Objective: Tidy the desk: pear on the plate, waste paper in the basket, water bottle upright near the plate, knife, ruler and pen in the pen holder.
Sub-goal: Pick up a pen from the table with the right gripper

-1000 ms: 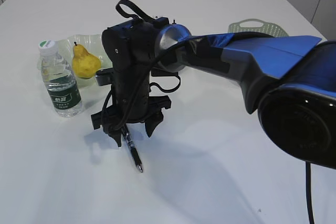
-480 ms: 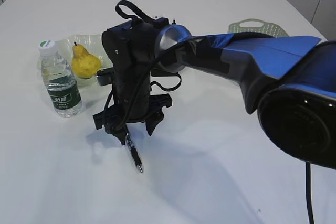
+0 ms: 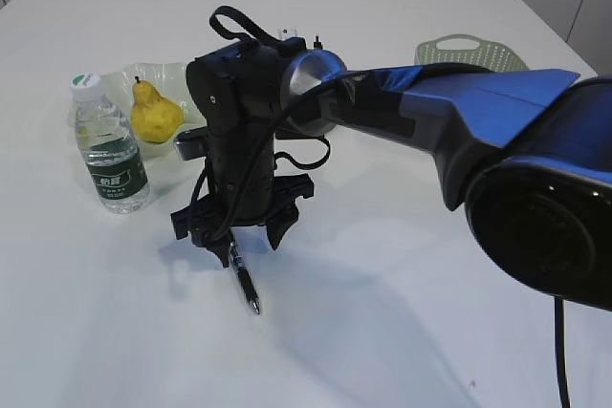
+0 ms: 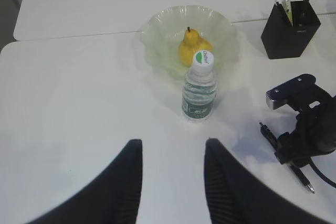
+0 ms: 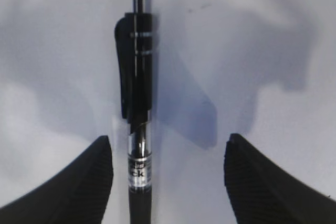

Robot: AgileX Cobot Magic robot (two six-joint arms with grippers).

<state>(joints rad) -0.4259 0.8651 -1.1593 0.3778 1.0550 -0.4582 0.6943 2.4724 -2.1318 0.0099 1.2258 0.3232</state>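
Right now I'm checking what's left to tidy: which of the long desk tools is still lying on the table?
The pen, flat on the desk between the right gripper's open fingers; the others already stand in the pen holder.

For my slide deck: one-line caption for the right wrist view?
Open right claw straddling a black pen lying on the white desk.

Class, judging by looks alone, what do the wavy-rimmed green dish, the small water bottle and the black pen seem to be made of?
Pale green wavy-rimmed dish: probably translucent plastic or glass; the desk shows faintly through its glossy wall.
Small clear water bottle: thin clear plastic, likely; ribbed see-through body, white cap, dark green label.
Black pen: glossy hard plastic with a clear barrel section and shiny, metal-looking rings.
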